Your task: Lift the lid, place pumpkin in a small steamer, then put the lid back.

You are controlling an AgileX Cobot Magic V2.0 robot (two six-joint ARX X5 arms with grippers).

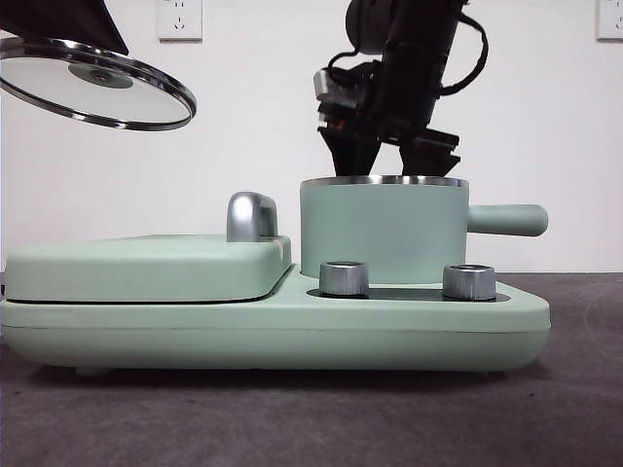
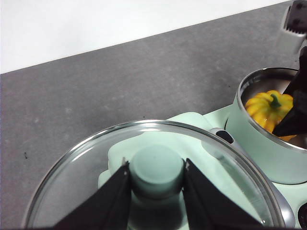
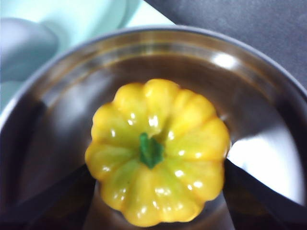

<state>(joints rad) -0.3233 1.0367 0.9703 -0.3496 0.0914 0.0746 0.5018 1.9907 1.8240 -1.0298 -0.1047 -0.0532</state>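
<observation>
My left gripper (image 2: 156, 167) is shut on the mint-green knob of the glass lid (image 2: 86, 163). It holds the lid (image 1: 97, 83) tilted in the air at the upper left, well clear of the small steamer (image 1: 384, 233). The steamer stands open on the right of the base, its handle pointing right. My right gripper (image 1: 384, 161) reaches down into the steamer (image 3: 268, 62). Its jaws sit against both sides of the yellow pumpkin (image 3: 158, 143), which is upright inside the pot with its green stem up. From the left wrist camera, the pumpkin (image 2: 266, 108) shows low inside the steel rim.
A flat mint-green cover (image 1: 146, 268) with a chrome handle (image 1: 251, 216) fills the left half of the appliance base (image 1: 292, 331). Two steel knobs (image 1: 344, 278) (image 1: 468, 281) stand in front of the steamer. Dark grey tabletop surrounds the base; a white wall is behind.
</observation>
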